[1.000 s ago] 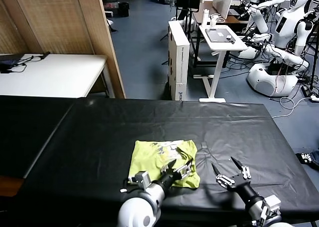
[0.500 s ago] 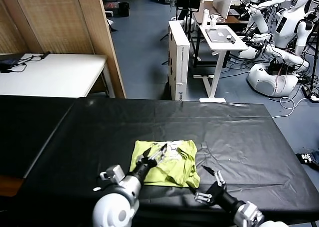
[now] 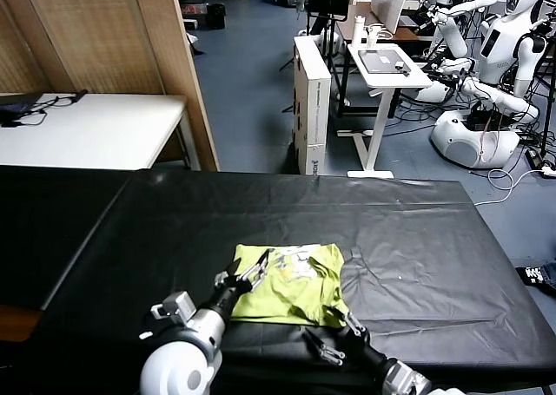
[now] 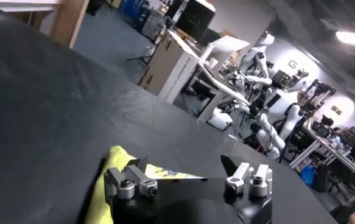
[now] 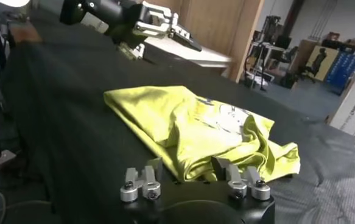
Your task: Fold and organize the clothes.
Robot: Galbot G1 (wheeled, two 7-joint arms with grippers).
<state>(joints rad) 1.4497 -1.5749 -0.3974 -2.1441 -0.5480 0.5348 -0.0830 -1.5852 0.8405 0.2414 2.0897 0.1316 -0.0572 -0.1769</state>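
Observation:
The clothes are one lime yellow-green T-shirt (image 3: 295, 284), loosely folded with a white print showing, lying on the black table (image 3: 417, 239) near its front edge. My left gripper (image 3: 248, 267) hovers open over the shirt's left edge; in the left wrist view a strip of shirt (image 4: 112, 163) shows beyond the wide jaws of the left gripper (image 4: 183, 167). At the shirt's front right corner sits my right gripper (image 3: 334, 332). In the right wrist view the right gripper (image 5: 188, 165) has its jaws apart, with the bunched front edge of the shirt (image 5: 195, 122) lying between them.
The black cover is wrinkled to the right of the shirt (image 3: 408, 282). A white table (image 3: 95, 130) and a wooden partition (image 3: 130, 39) stand at the back left. Beyond the far edge stand a white cabinet (image 3: 311, 104), a desk and parked robots (image 3: 486, 74).
My left gripper has swung from the shirt's front right corner to its left edge. The right gripper has moved left to the shirt's front right corner, and its jaws have narrowed.

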